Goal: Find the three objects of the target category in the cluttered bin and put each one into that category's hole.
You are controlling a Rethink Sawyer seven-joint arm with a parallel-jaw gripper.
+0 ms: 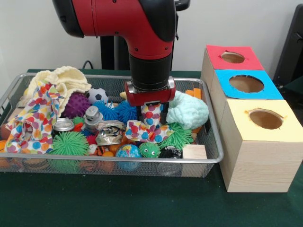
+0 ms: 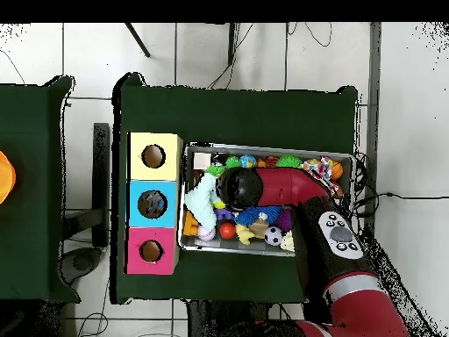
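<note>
The wire mesh bin (image 1: 118, 161) is full of toys. My gripper (image 1: 152, 115) is down in the bin's middle, shut on a white polka-dot cloth (image 1: 142, 131) that bunches below the fingers. A second, larger polka-dot cloth (image 1: 35, 118) lies at the bin's left end, below a cream knitted piece (image 1: 61, 78). A mint fluffy fabric piece (image 1: 189, 111) lies just right of the gripper. The yellow-topped box's hole (image 1: 266, 118) is to the right of the bin. In the overhead view the arm (image 2: 263, 186) hides the gripper, and the yellow hole (image 2: 153, 156) is left of the bin (image 2: 351, 158).
Blue-topped box (image 1: 246, 84) and red-topped box (image 1: 233, 57) stand in a row behind the yellow one. Spiky rubber balls (image 1: 70, 143), crushed cans (image 1: 110, 132), a small football (image 1: 98, 95), a globe ball (image 1: 128, 152) and a wooden block (image 1: 194, 152) crowd the bin.
</note>
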